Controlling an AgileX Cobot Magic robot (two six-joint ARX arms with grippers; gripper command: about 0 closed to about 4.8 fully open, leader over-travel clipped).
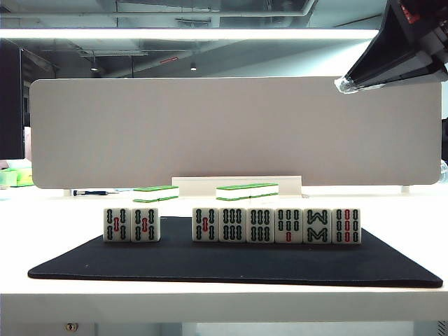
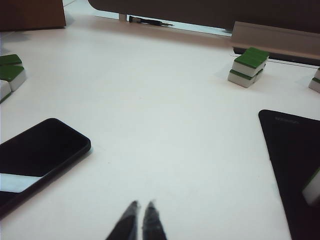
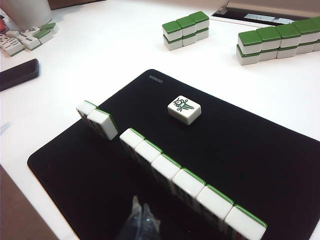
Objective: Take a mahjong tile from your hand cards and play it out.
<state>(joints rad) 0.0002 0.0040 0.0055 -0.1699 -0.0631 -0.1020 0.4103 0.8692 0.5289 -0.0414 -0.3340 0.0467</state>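
Both fingers pairs closed, empty: left gripper (image 2: 139, 207) above table, right gripper (image 3: 140, 207) above hand cards (image 3: 172, 175).

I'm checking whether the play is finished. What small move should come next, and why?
Probably just draw the right hand clear. The mahjong tile already lies face up on the mat, apart from the hand cards; both hands look shut and empty, the left hand over bare table.

Behind the hand cards (image 3: 170, 175) the mat (image 3: 260, 150) lies open, save the mahjong tile (image 3: 184, 109) lying flat mid-mat. Tile stacks (image 3: 186, 29) block the table beyond the mat.

The left gripper (image 2: 139, 220) hangs closed over bare table; the right gripper (image 3: 139, 220), closed, hangs above the row.
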